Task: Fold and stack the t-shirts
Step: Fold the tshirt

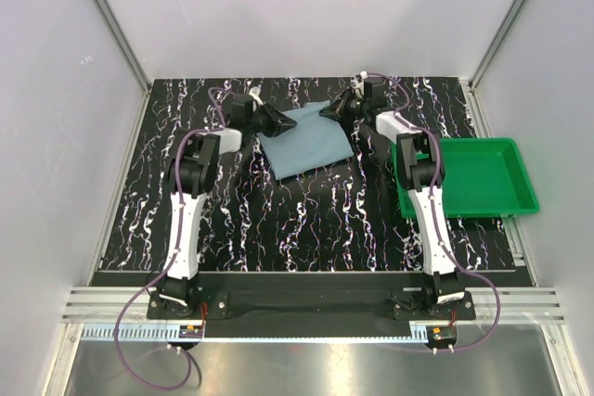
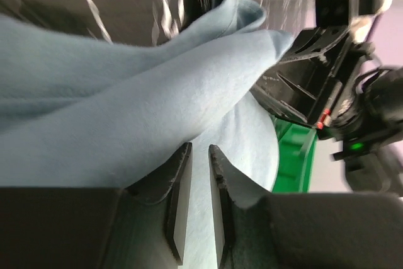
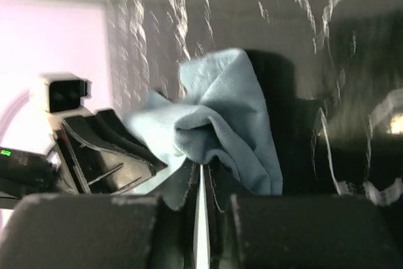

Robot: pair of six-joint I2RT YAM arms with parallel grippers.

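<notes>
Left gripper [image 2: 198, 150] nearly shut over t-shirt's middle, right gripper [image 3: 201, 169] clamped on far-right corner

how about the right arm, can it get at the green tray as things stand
Likely yes, but not freely: the right arm has its jaws shut on the t-shirt. The green tray lies close beside it, uncovered.

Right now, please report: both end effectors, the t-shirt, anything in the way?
Left end effector nearly closed just above t-shirt, empty. Right end effector shut on bunched cloth. Green tray sits apart at right, nothing blocking.
</notes>
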